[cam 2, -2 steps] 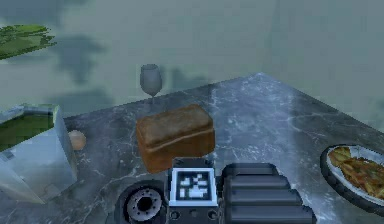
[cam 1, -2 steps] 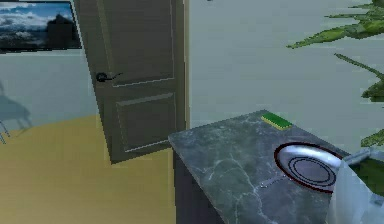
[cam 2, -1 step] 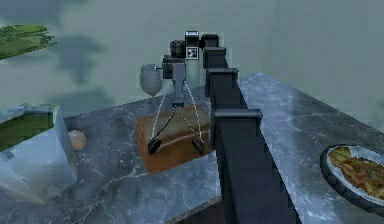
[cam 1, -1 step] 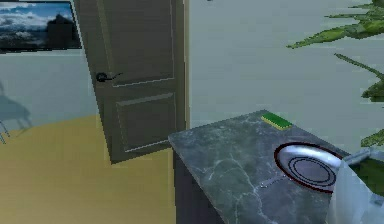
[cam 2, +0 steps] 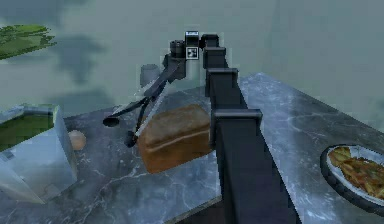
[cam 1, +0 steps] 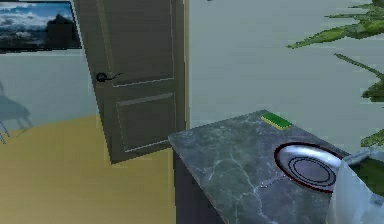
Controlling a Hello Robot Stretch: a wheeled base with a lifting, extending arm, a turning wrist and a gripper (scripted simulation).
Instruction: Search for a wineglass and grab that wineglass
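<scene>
In the arm side view the dark arm reaches out over a dark marbled countertop. Two white marker squares stand at its far end. Left of them is the gripper, its thin fingers slanting down toward the counter. A brown loaf of bread lies on the counter right beside the fingers. The gripper holds nothing. A small pale round thing and a translucent whitish container sit to the left of the fingers.
A plate with food sits on the counter at the arm side view's right, and green leaves show at its top left. The forward view shows a panelled door, yellowish floor, the counter corner, a round dish and a small green thing.
</scene>
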